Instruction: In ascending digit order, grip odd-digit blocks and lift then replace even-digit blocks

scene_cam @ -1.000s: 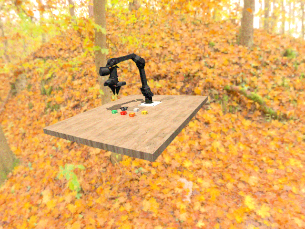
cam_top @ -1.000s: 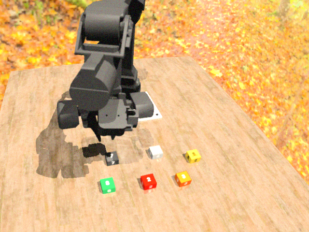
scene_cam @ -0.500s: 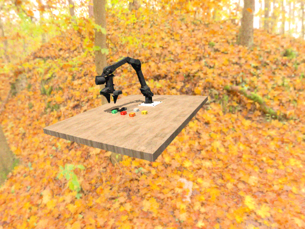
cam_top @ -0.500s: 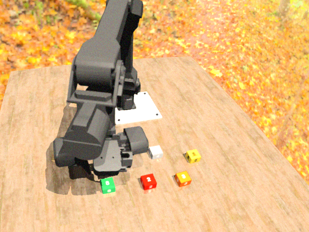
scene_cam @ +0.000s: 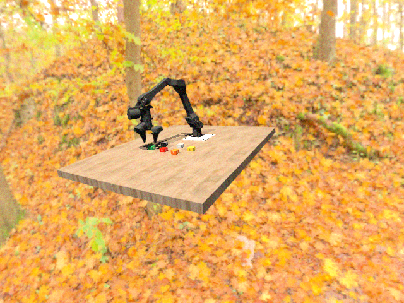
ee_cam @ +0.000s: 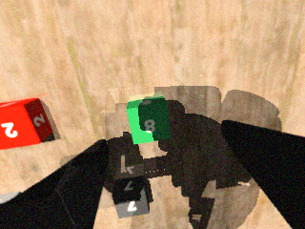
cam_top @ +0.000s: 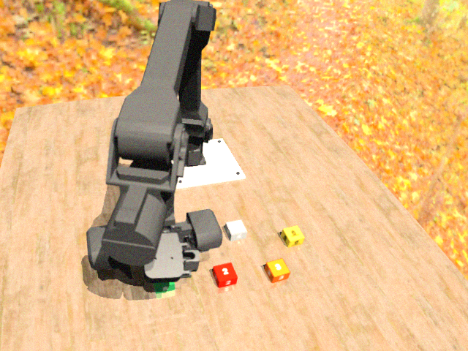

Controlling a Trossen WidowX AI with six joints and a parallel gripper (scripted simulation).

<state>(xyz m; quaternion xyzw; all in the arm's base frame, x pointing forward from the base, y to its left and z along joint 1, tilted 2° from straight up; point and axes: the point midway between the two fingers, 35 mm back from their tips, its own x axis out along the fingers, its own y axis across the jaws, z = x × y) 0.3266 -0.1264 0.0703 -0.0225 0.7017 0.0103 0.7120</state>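
The fingers stand wide open and hold nothing above the green block, which rests on the surface well in from its edges, with room between it and the red block.

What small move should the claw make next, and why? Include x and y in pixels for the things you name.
Probably ease down around the green block (cam_top: 164, 287) (scene_cam: 151, 148) (ee_cam: 154, 121) before closing: the claw (scene_cam: 149, 142) (ee_cam: 164, 135) is open above it with nothing between its fingers, and the block's even 8 calls for a small lift.
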